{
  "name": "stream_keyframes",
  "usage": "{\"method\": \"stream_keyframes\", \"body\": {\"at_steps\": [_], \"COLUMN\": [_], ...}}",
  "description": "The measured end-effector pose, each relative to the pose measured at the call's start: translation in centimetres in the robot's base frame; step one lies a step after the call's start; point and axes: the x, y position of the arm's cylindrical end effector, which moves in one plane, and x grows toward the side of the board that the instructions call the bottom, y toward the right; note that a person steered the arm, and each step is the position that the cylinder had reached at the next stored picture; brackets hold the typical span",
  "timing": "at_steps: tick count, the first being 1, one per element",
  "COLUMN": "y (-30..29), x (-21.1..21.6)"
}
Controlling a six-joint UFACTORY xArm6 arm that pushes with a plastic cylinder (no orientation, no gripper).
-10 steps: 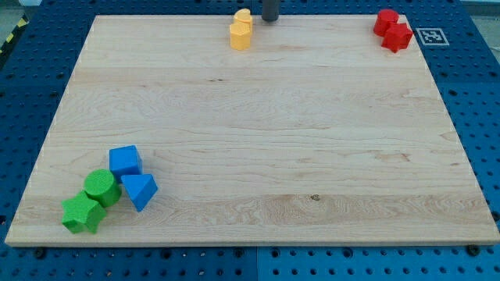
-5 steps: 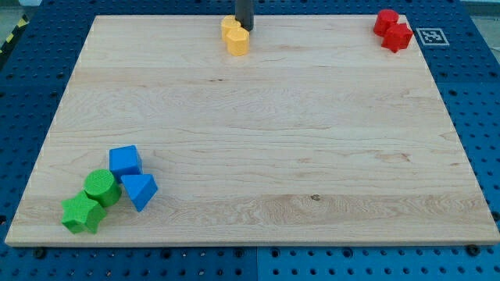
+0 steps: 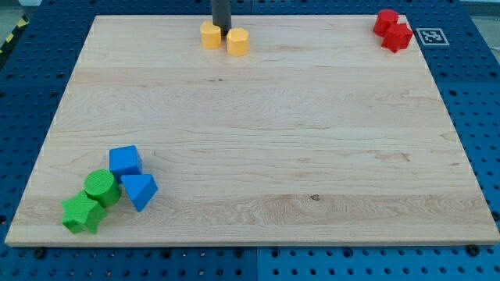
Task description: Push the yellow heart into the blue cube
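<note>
Two yellow blocks lie near the top edge of the wooden board (image 3: 258,125). One yellow block (image 3: 210,35) is on the left and the other yellow block (image 3: 237,42) is on the right; the left one is the heart. My tip (image 3: 222,31) stands between them, close to both. The blue cube (image 3: 125,161) sits far away at the view's bottom left, touching a blue triangular block (image 3: 140,190) and a green cylinder (image 3: 101,186).
A green star-like block (image 3: 81,213) lies below the green cylinder at the bottom left corner. Two red blocks (image 3: 385,21) (image 3: 398,37) sit together at the top right corner. A black-and-white marker tag (image 3: 429,36) lies just off the board there.
My tip has moved left along the top edge. The two yellow blocks, stacked close together before, are now split, the left one pushed further left.
</note>
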Motion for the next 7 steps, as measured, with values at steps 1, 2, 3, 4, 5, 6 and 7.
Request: {"method": "stream_keyframes", "body": {"at_steps": [1,2,3,4,5,6,7], "y": [-2.0,-3.8,-6.1,-8.5,-9.5,-9.5,-9.5], "x": [0.9,2.4,3.5,4.2,5.9,7.9,9.8]}}
